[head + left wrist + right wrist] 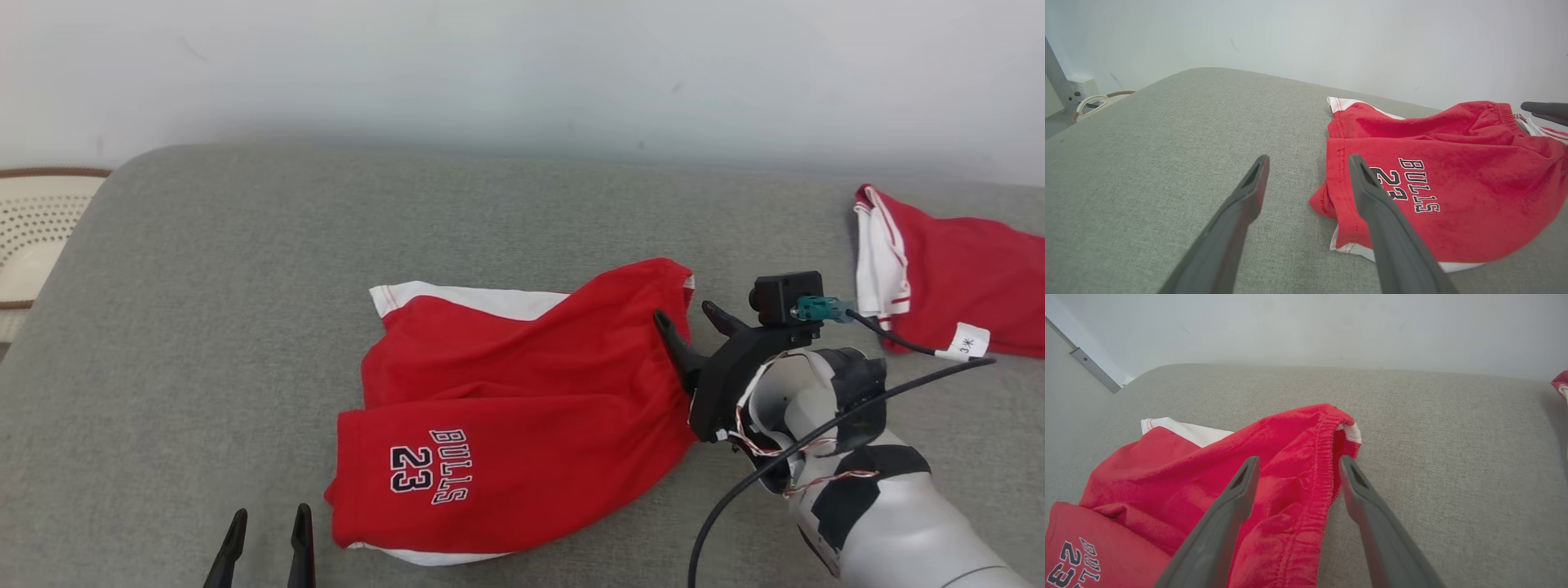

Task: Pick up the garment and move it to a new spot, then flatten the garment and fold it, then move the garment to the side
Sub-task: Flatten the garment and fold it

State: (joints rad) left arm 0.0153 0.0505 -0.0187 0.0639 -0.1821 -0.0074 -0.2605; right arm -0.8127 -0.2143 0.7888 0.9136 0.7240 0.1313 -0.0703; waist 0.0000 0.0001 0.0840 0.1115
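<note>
While the head view takes in a second red garment (955,269), the right wrist view shows the released right end effector (1298,459) straddling the waistband (1323,457) of the shorts (522,408) on the cushion (245,286); the left end effector (271,511), released, hovers nearby.

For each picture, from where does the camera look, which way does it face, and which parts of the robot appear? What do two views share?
Head view: from the robot's head, forward and down onto the grey fabric surface with the red shorts; left gripper at lower left, right gripper and pale forearm at right.
Left wrist view: low over that surface, along the open left gripper toward the shorts' printed leg.
Right wrist view: along the open right gripper, toward the shorts' waistband.
Shared: both wrist views show the BULLS 23 print.
</note>
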